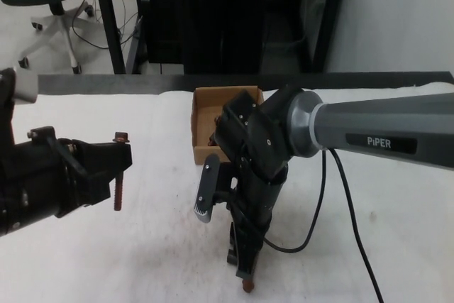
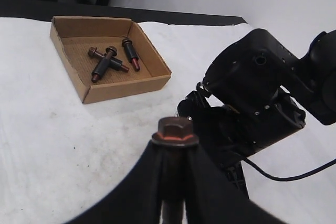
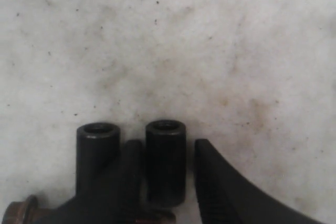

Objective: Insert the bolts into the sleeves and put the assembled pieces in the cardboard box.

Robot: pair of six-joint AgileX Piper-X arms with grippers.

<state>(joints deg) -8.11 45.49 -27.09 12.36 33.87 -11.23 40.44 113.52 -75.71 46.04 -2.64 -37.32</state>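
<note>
Black sleeve (image 3: 166,166) is straddled by the fingers of the right gripper (image 3: 165,144), slightly spread, its axis along them, bore outward. A bolt (image 1: 118,189) is pinched, head up, by the left gripper (image 1: 121,155), well apart from it.

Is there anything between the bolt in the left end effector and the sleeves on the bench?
No: the right end effector is down at the sleeves, but its black body does not stand between them and the bolt. The bench between holds nothing.
</note>
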